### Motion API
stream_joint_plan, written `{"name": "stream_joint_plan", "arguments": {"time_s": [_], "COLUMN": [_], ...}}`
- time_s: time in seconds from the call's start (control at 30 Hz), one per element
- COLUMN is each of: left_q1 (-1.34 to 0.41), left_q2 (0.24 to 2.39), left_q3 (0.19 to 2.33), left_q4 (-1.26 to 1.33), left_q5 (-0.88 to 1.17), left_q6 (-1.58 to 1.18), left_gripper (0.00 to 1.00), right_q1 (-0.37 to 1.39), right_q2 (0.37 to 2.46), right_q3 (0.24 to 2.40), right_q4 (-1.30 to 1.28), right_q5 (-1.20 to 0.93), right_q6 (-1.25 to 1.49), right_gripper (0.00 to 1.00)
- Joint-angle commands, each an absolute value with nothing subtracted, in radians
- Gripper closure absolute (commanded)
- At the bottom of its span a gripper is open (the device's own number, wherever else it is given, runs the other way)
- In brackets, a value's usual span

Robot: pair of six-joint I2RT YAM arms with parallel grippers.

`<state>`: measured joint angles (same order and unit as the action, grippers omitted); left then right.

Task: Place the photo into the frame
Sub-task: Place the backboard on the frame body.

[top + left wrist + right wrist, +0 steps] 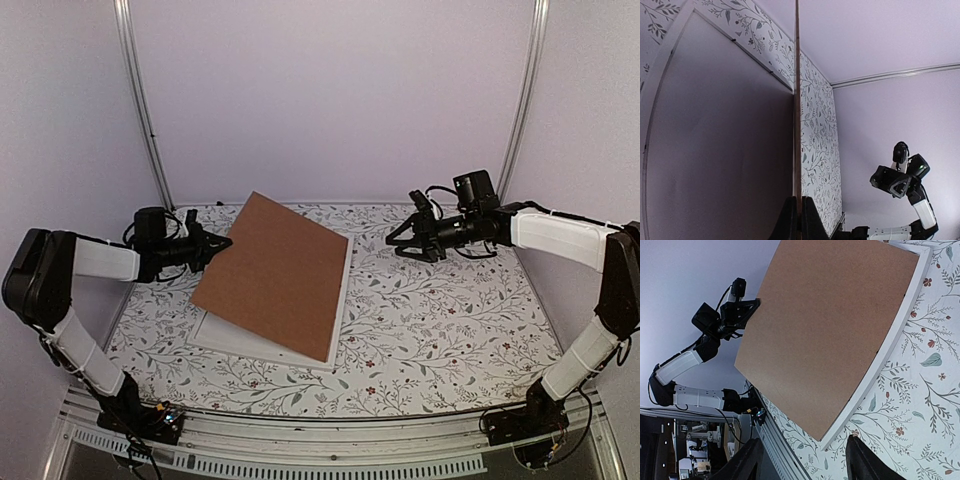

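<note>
A brown hardboard backing panel (pixel 275 275) is tilted up on its left side, with its right edge down on the frame. My left gripper (pixel 222 243) is shut on the panel's left edge (pixel 797 100), and its fingertips (pixel 790 220) pinch the thin board. The white frame (pixel 240 345) lies flat on the table beneath the panel, its border showing along the near and right sides (pixel 890 350). My right gripper (pixel 395 238) hangs open above the table, right of the frame, holding nothing (pixel 802 465). The photo does not show in any view.
A floral cloth (pixel 440 320) covers the table. A metal rail (pixel 330 440) runs along the near edge by the arm bases. Plain walls with upright posts (pixel 145 110) close in the back and sides.
</note>
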<state>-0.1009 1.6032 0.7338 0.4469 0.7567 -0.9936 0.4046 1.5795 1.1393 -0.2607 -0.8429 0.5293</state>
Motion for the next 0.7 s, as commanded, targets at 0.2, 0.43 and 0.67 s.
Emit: {"name": "stream_joint_plan", "arguments": {"time_s": [0.2, 0.43, 0.67], "left_q1": [-0.110, -0.112, -0.115], "left_q2": [1.577, 1.574, 1.560], "left_q3": [0.753, 0.747, 0.716], "left_q4": [0.446, 0.430, 0.401], "left_q5": [0.750, 0.736, 0.701], "left_q6": [-0.959, -0.939, -0.893], "left_gripper": [1.00, 1.00, 0.95], "right_q1": [0.399, 0.399, 0.400], "right_q2": [1.588, 1.594, 1.606], "right_q3": [1.127, 1.121, 1.121], "right_q4": [-0.238, -0.230, -0.219], "right_q5": [-0.841, -0.843, -0.850], "right_q6": [0.514, 0.514, 0.519], "right_gripper": [0.40, 0.41, 0.40]}}
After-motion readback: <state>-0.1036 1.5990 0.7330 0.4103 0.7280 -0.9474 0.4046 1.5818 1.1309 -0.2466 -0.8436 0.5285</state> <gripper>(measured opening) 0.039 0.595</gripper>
